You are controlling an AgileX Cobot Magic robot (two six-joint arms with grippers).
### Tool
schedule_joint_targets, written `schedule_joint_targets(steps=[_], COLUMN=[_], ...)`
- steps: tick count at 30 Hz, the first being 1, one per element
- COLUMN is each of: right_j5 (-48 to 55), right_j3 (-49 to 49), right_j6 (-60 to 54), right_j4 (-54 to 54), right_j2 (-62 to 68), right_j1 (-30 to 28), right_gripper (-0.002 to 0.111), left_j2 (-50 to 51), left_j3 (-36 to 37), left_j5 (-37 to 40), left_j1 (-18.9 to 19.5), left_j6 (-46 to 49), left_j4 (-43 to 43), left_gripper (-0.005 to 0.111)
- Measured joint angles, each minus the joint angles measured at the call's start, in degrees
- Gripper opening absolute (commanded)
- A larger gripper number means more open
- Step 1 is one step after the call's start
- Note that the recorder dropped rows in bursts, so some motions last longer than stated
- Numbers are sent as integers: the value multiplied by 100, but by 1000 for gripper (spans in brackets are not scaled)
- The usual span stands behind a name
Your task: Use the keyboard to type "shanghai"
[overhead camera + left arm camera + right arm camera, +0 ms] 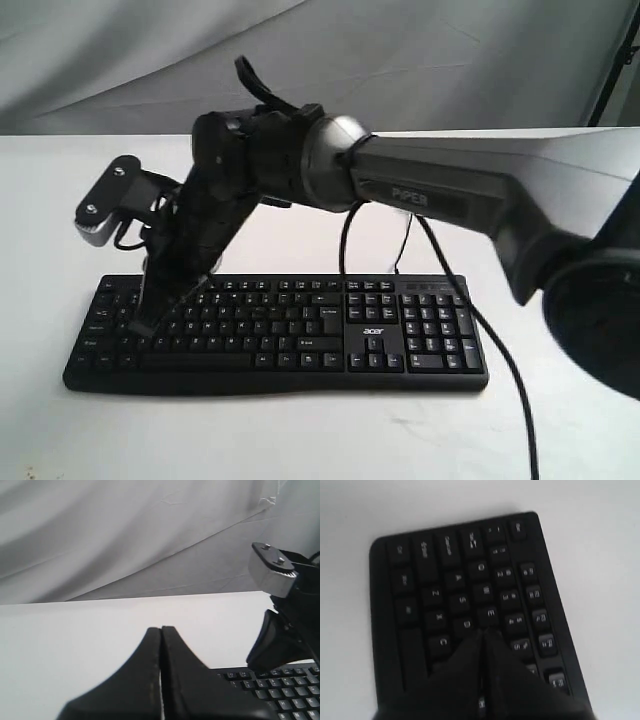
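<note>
The keyboard (285, 332) is laid on the bench (300, 435), and in the wrist views the right gripper (482, 632), near the E key (491, 613), and the left gripper (161, 630) are seen pressed together.

A: What is in the surroundings?
B: A plain white table (300, 440), and behind it a creased grey cloth (400, 50).
A: Anything else?
B: A thin dark pole (615, 72) leaning at the far right.

Black keyboard (300, 340) on white table (250, 435)
</note>
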Motion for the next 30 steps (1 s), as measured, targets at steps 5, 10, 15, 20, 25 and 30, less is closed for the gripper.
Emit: schedule_joint_targets(steps=[5,10,15,20,25,30], right_j5=[-610,-936,-1056,-1082,-1093,-1093], right_j3=[1081,1528,1562,1562,1562,1562], right_j6=[0,0,-42,-64,-64,-64], right_j4=[100,223,320,369,441,453], right_j2=[-410,-551,-551,-537,-397,-333], right_j1=[-83,-95,-109,-123,-186,-214], right_gripper=[0,0,0,0,0,0], left_j2=[0,0,0,0,0,0], left_j3=[0,0,0,0,0,0], left_j5=[0,0,0,0,0,0], left_j1=[0,0,0,0,0,0], left_j6=[0,0,0,0,0,0], left_j4=[0,0,0,0,0,0], left_gripper=[0,0,0,0,0,0])
